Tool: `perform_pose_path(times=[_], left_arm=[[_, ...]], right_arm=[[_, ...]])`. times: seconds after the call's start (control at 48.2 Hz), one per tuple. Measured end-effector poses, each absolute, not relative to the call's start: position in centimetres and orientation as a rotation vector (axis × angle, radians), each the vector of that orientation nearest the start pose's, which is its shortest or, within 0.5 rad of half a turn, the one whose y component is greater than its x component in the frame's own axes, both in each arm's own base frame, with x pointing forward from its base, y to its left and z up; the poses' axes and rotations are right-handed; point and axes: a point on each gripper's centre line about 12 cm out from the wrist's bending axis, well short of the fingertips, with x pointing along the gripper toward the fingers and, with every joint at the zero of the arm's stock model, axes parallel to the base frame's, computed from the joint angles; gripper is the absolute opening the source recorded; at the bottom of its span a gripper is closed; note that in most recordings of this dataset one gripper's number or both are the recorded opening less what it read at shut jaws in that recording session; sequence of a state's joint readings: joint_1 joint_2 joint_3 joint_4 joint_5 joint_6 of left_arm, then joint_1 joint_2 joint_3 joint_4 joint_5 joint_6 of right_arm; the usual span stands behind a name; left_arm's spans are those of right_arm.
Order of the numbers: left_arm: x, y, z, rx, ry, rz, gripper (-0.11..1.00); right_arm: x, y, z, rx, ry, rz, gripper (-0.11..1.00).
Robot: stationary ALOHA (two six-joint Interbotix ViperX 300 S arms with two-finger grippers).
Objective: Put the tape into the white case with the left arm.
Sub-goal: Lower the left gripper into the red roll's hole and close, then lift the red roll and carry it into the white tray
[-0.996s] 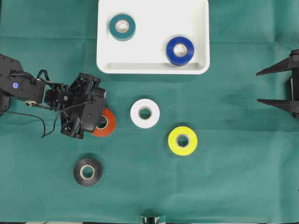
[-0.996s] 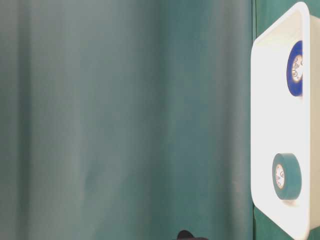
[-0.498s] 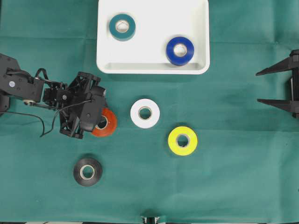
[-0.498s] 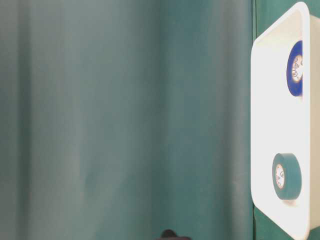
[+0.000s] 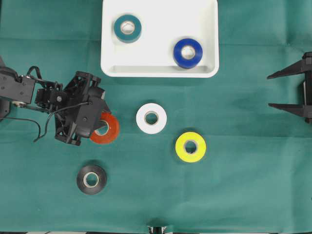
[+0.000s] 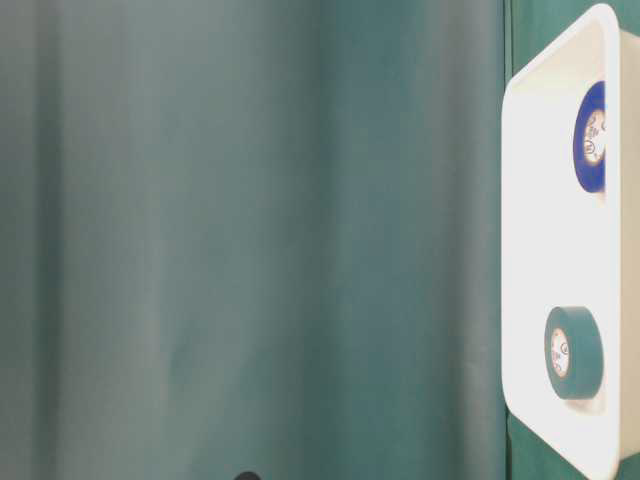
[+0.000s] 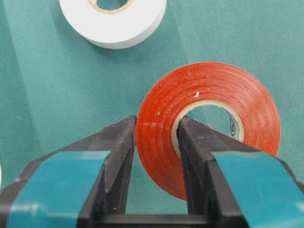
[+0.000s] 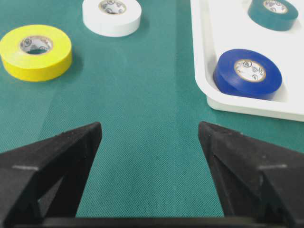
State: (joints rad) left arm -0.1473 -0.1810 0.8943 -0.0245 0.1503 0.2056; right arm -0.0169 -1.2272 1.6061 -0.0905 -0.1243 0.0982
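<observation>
My left gripper (image 5: 97, 127) is shut on a red tape roll (image 5: 106, 131), one finger in its hole and the other outside its wall. In the left wrist view the same roll (image 7: 209, 90) sits pinched between the teal-striped fingers of that gripper (image 7: 156, 121). The white case (image 5: 158, 73) lies at the top middle, up and to the right of the left gripper. It holds a teal roll (image 5: 127, 28) and a blue roll (image 5: 188, 52). At the right edge my right gripper (image 5: 268, 91) stands open over bare cloth (image 8: 149, 128).
A white roll (image 5: 151, 118), a yellow roll (image 5: 190, 146) and a black roll (image 5: 91, 179) lie loose on the green cloth. The white roll (image 7: 114, 19) lies just beyond the held red one. In the table-level view the case (image 6: 560, 250) shows at the right.
The left arm has drawn back a little to the left with the red roll in its grip, and more of the roll now shows. The right arm has not moved.
</observation>
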Motion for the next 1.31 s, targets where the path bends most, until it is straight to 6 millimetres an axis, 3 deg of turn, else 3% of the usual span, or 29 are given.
perform_pose_path(times=[0.311,0.623,0.913,1.307], left_arm=[[31.3,-3.3,15.4,0.221,0.828,-0.181,0.26],[33.4,0.9,16.4,0.171,0.808,-0.055,0.26],[35.6,4.9,15.7,0.129,0.827,0.044,0.26],[35.5,9.4,15.6,0.155,0.842,0.126,0.26]], right_arm=[[13.1,-0.1,14.3,0.012,0.255,-0.007,0.86],[13.1,-0.1,14.3,0.012,0.257,-0.007,0.86],[13.1,-0.1,14.3,0.012,0.255,-0.007,0.86],[13.1,-0.1,14.3,0.012,0.255,-0.007,0.86]])
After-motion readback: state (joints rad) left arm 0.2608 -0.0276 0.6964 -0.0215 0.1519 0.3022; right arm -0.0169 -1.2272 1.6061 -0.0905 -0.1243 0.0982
